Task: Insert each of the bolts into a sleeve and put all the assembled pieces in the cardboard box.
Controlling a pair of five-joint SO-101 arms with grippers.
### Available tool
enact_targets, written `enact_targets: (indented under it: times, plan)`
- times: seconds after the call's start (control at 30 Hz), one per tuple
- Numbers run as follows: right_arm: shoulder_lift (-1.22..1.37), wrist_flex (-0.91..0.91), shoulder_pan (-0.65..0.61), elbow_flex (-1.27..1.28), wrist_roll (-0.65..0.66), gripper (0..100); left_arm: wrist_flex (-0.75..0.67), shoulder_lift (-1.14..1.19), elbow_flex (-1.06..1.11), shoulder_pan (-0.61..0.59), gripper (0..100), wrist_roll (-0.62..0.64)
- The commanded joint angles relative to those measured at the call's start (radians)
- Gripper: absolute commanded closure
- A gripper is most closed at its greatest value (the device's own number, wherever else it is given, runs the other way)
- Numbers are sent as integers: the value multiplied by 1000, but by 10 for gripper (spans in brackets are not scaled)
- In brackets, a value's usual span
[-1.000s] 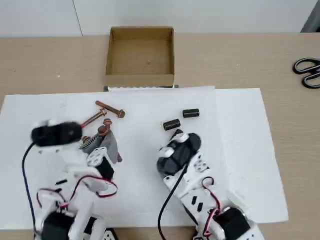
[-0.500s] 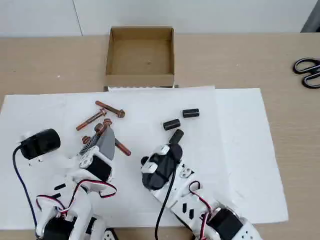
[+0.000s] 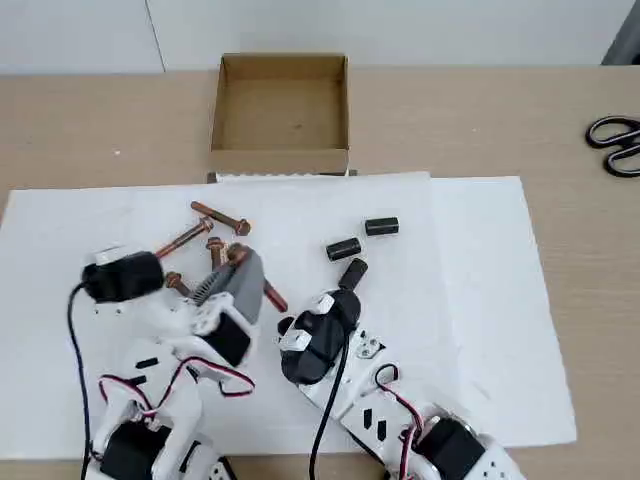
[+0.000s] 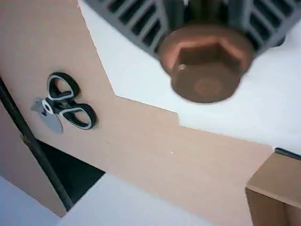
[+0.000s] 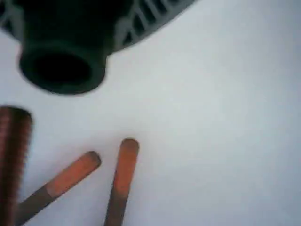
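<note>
My left gripper [image 3: 243, 278] is shut on a copper bolt [image 3: 262, 288] that points at a slant toward the right arm; the left wrist view has its hexagonal head [image 4: 205, 61] between the grey jaws. My right gripper [image 3: 340, 290] is shut on a black sleeve [image 3: 353, 271], whose open end [image 5: 61, 63] shows in the right wrist view, with the bolt's threaded tip [image 5: 12, 160] near it. Two more sleeves [image 3: 343, 248] [image 3: 381, 227] lie on the white paper. Several loose bolts [image 3: 220, 217] lie left of centre. The cardboard box [image 3: 282, 158] stands open at the back.
Scissors [image 3: 615, 145] lie on the bare wood at the far right, also seen as scissors [image 4: 66, 101] from the left wrist. A white paper sheet [image 3: 470, 300] covers the work area. A corner of the box [image 4: 277, 197] shows in the left wrist view.
The left arm has carried its bolt to the right, closer to the right arm's sleeve. The right arm drew back toward the front early on, then kept almost still.
</note>
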Motion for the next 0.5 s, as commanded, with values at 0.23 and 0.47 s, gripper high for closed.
enact_targets:
  times: [0.23,0.47]
  plan:
    - [-10,18,33,25,-6,995,-32,-11,-5,25,994,-71]
    - [-12,13,68,18,-6,995,-29,-11,-5,32,994,-83]
